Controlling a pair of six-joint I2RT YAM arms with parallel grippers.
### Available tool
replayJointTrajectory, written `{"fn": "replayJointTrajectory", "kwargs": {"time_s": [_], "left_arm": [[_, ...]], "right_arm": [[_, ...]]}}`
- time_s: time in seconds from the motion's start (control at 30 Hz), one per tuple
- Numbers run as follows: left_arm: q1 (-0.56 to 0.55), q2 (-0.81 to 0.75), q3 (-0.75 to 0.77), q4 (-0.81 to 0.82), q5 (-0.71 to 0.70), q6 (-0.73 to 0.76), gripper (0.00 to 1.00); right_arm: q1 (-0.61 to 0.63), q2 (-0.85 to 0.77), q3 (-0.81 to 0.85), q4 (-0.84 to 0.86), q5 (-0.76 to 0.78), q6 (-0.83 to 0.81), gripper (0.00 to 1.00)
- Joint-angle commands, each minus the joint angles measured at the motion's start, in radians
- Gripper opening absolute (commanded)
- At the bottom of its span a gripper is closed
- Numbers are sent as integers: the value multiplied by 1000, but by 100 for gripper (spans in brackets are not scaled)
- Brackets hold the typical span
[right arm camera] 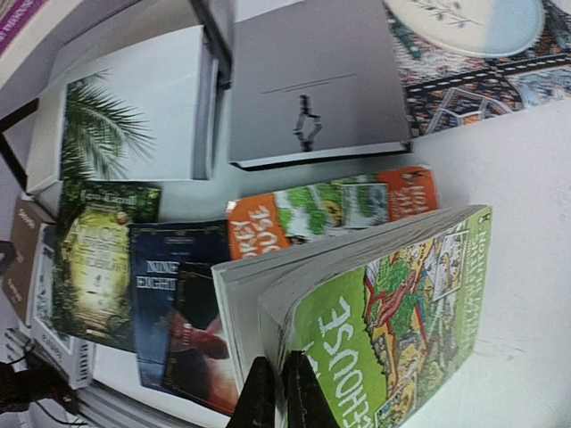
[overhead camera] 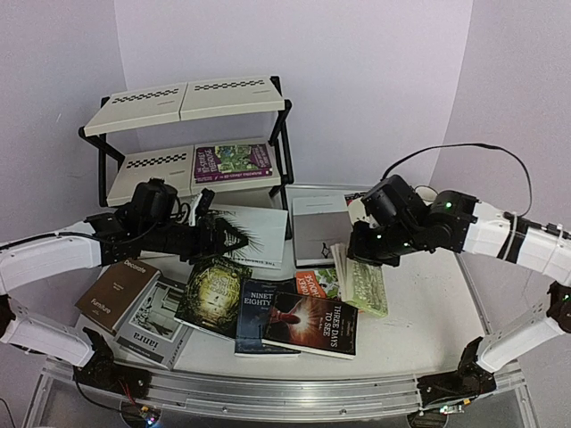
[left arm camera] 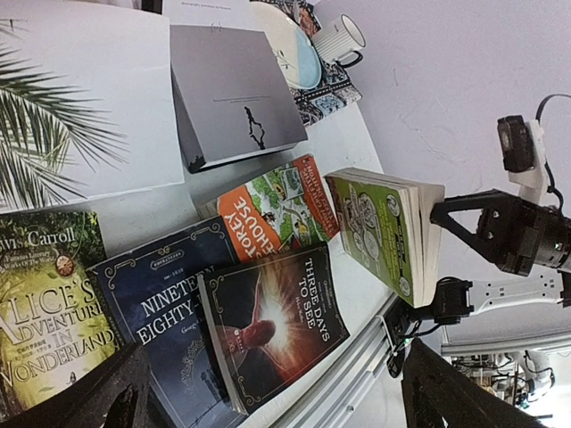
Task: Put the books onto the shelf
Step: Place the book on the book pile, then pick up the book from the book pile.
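Note:
Several books lie spread on the white table in front of the shelf (overhead camera: 192, 98), whose lower tier holds a purple book (overhead camera: 232, 160). My right gripper (right arm camera: 277, 392) is shut on the front cover and a few pages of the green Treehouse book (right arm camera: 401, 312), which is tilted up and fanned open over the orange book (right arm camera: 330, 209). From above, that gripper (overhead camera: 366, 254) sits at the green book's (overhead camera: 364, 285) far end. My left gripper (left arm camera: 277, 401) stands wide open with nothing between its fingers. It hovers, seen from above, over the white palm-leaf book (overhead camera: 254, 236).
A grey book (overhead camera: 319, 227) lies right of the shelf. Alice (overhead camera: 212, 294), Nineteen Eighty-Four (overhead camera: 263, 308), a brown book (overhead camera: 116, 292) and a grey one (overhead camera: 156, 330) lie along the front. A patterned placemat (left arm camera: 326, 85) with plate (left arm camera: 281, 40) and mug (left arm camera: 339, 37) sits at the back right.

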Motion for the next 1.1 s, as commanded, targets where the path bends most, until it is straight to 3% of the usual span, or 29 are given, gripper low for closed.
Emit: {"fn": "replayJointTrajectory", "kwargs": {"time_s": [0.0,0.07,0.1,0.13,0.17,0.2,0.23,0.43,0.63,0.83,1.07], "left_arm": [[-3,-37,-67,140,52,-66,100],[-3,-45,-104,191,72,-87,100],[-3,-49,-127,225,78,-99,100],[-3,-54,-147,264,84,-108,100],[-3,-60,-174,290,85,-120,100],[-3,-62,-192,305,82,-130,100],[-3,-62,-207,317,77,-139,100],[-29,-16,-241,362,61,-176,99],[-121,81,-181,372,-27,-191,97],[-149,204,-118,376,-51,-189,90],[-152,285,-82,382,-49,-189,78]], "right_arm": [[3,151,71,325,-217,39,0],[7,228,98,431,-306,65,8],[7,259,90,516,-347,76,17],[8,274,73,587,-378,95,34],[8,283,54,644,-387,106,65],[8,285,43,667,-386,106,80],[6,286,36,675,-382,102,86],[-60,242,-17,481,-381,-5,84],[-196,96,-230,350,-394,-98,83],[-271,-18,-410,322,-387,-108,81],[-342,24,-497,323,-446,-112,75]]}}
